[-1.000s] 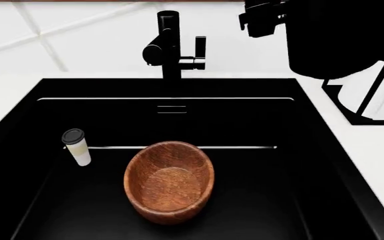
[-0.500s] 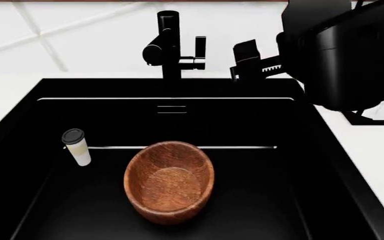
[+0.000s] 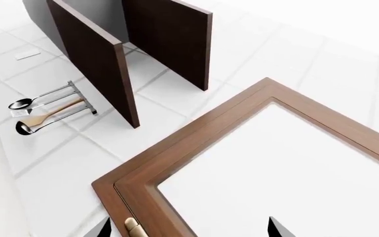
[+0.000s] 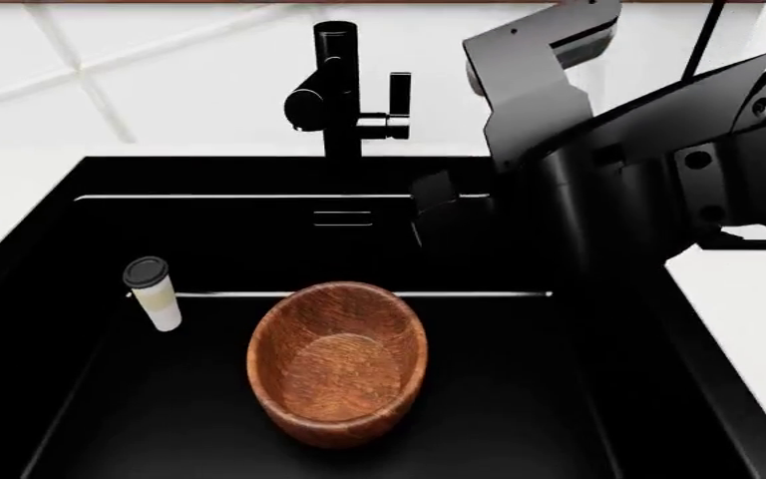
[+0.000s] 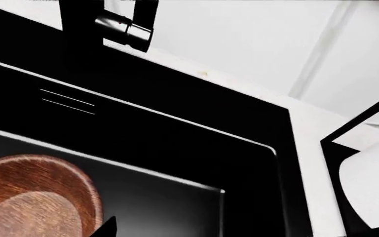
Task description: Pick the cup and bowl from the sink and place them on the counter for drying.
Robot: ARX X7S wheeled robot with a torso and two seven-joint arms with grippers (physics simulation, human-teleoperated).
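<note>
We have our right gripper [image 4: 434, 205] high over the right part of the big rectangular matte-black sink [image 4: 37, 299], to the right of the tall black faucet [image 4: 340, 90], because that arm is the nearer one to the large round reddish-brown wooden bowl [image 4: 338, 361]. The bowl sits upright on the sink floor, toward the front edge and near the middle, so it looks reachable from above or by its thick rim. The small cream-white takeaway cup with a black lid [image 4: 153, 292] stands tilted by the sink's left wall, apart from the bowl. Neither is held yet.

We cannot tell whether the right fingers are apart or together: black on black hides them in the head view, and the right wrist view shows only one dark tip.

Our left gripper [image 3: 188, 228] points away at a wood-framed panel [image 3: 196, 143]; its two tips show well apart, holding nothing.

The white marbled counter [image 4: 756, 329] along the sink's right edge seems the likely drying spot.
</note>
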